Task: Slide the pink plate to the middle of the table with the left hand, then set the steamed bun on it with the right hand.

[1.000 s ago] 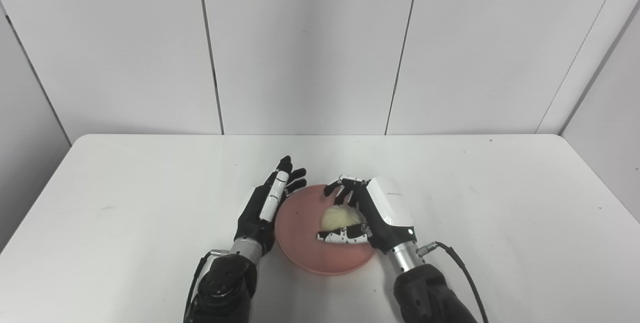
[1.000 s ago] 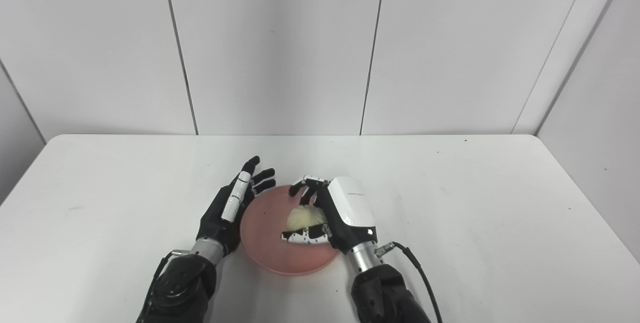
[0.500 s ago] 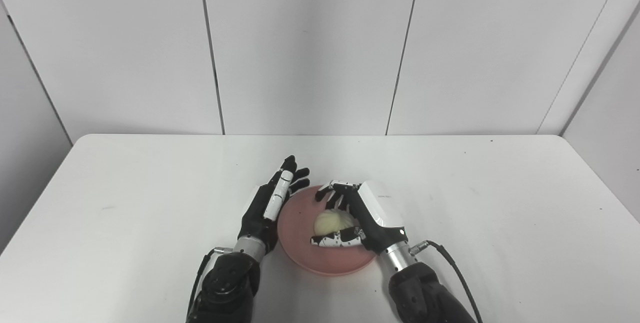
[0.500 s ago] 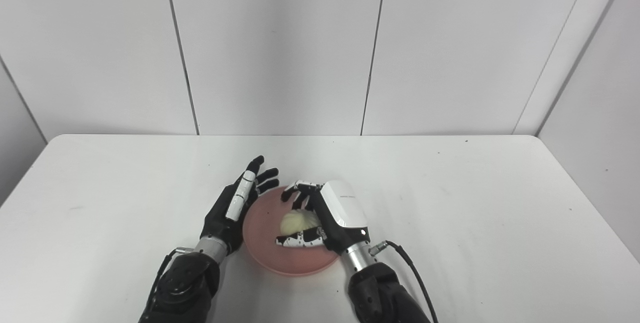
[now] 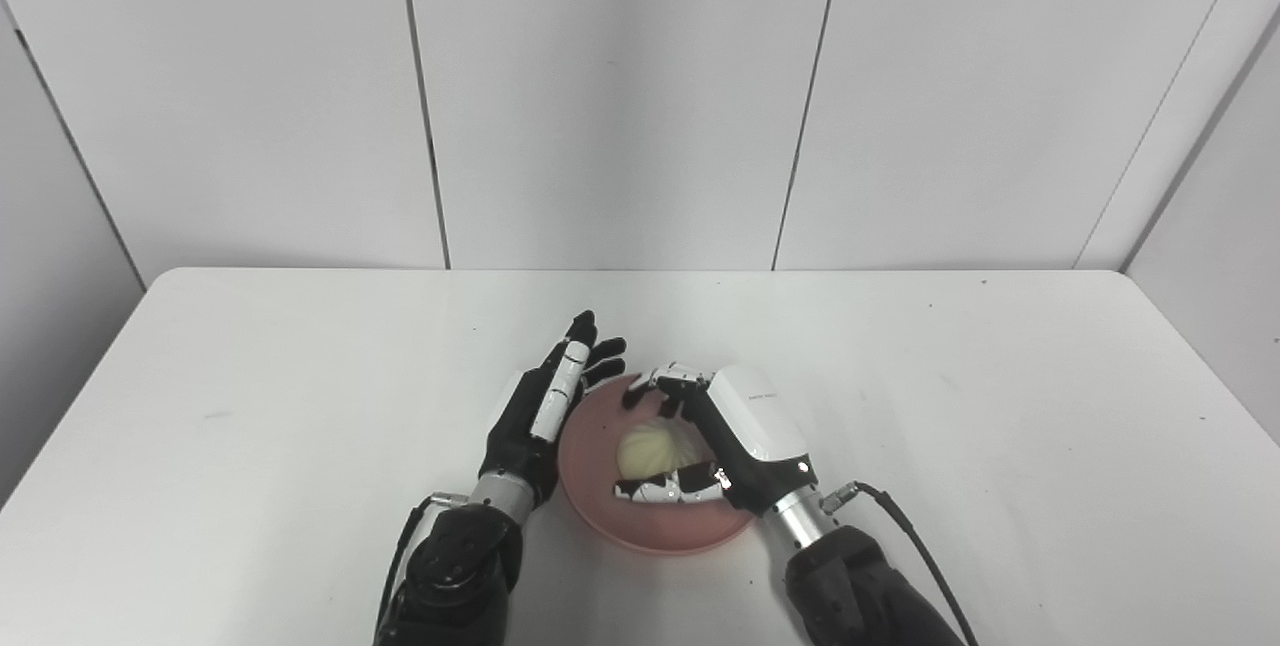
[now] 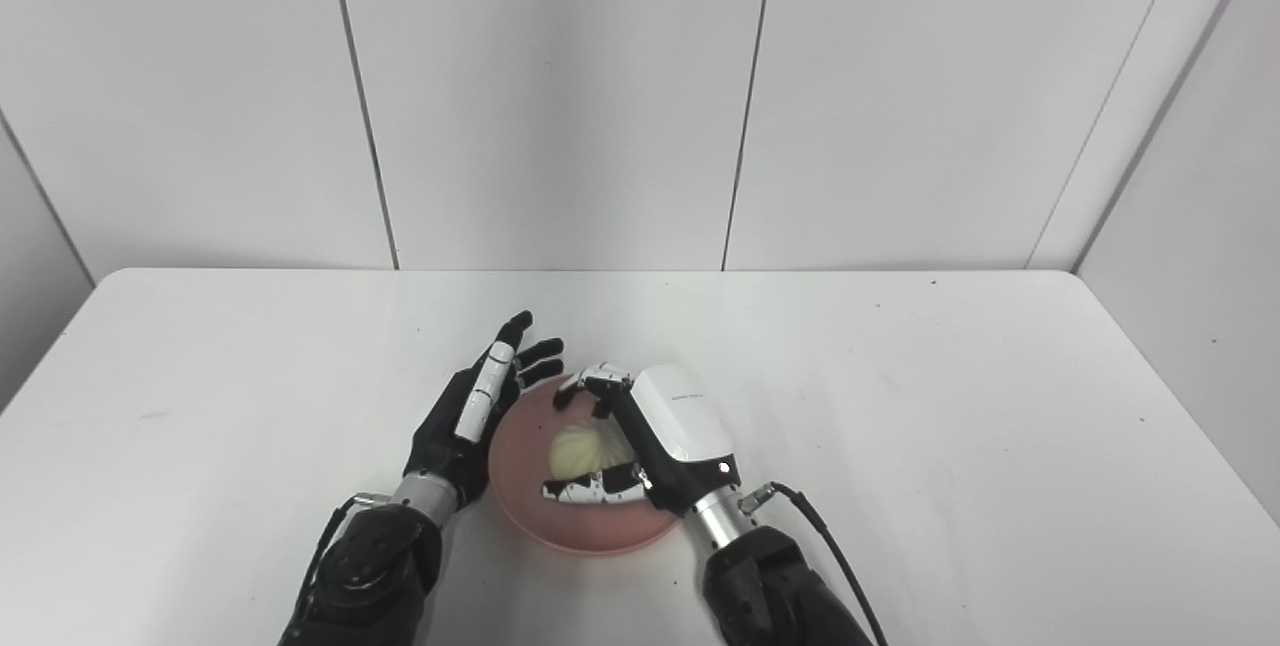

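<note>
The pink plate [image 5: 592,471] lies near the middle of the white table, toward its front edge. A pale round steamed bun [image 5: 643,451] is low over the plate's centre, and I cannot tell whether it touches the plate. My right hand [image 5: 740,431] is cupped around the bun from the right, fingers curled over its far side and thumb under its near side. My left hand [image 5: 535,416] is open and stands on edge with straight fingers right beside the plate's left rim. In the right eye view the bun [image 6: 577,448] shows between the right hand's fingers and thumb.
The white table [image 5: 1000,406] carries nothing else that I can see. White wall panels close off its far edge. A black cable [image 5: 900,521] runs from my right wrist toward the lower right.
My right hand has carried the bun a little to the left, closer to the plate's centre. The left hand stays beside the plate's left rim.
</note>
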You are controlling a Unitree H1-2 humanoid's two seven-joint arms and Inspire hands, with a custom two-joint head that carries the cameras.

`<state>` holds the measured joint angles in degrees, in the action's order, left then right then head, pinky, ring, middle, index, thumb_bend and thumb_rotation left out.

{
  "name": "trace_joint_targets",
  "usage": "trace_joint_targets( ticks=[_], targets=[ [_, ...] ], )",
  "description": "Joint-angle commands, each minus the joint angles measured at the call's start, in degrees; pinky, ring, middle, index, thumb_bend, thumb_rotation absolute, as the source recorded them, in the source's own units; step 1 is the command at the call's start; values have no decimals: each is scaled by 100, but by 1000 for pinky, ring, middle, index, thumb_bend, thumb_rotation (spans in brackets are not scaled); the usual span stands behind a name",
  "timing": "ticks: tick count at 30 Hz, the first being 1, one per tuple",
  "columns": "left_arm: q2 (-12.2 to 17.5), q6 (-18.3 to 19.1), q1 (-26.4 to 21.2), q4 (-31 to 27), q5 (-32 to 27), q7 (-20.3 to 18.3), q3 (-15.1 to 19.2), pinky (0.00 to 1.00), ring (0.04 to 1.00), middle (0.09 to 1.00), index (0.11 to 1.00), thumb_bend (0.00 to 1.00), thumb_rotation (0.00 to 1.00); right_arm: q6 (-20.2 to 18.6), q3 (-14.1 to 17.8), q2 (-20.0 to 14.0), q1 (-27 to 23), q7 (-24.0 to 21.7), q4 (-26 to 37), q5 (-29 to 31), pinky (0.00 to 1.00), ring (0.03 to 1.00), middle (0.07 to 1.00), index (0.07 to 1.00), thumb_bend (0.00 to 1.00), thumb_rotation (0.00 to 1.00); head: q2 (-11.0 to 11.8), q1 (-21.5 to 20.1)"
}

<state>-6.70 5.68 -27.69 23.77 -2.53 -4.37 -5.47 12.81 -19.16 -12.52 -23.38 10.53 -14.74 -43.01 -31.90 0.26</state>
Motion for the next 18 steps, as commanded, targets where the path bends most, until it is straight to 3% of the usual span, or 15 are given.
trace_joint_targets(
  ticks=[1,5,7,15,18],
  targets=[
    [18,109,-17,114,62,-67,-63,806,842,842,940,674,911,-94,37,-32,-79,-93,251,15,708,714,771,698,754,656,-10,6],
    [13,151,10,49,61,-85,-54,828,853,851,945,672,910,-152,96,-46,-13,-176,402,12,796,758,799,730,777,763,-15,8],
    [9,152,22,36,54,-93,-44,821,852,849,943,677,905,-117,143,-55,29,-131,494,3,807,762,803,733,777,772,-18,13],
    [14,220,68,-52,13,-112,7,814,861,859,941,681,891,-63,494,-123,316,2,1121,22,809,767,803,740,745,791,-5,-8],
    [36,204,93,-79,19,-118,21,824,861,862,942,672,884,58,680,-102,439,117,1295,197,731,765,795,733,726,785,3,-20]
  ],
)
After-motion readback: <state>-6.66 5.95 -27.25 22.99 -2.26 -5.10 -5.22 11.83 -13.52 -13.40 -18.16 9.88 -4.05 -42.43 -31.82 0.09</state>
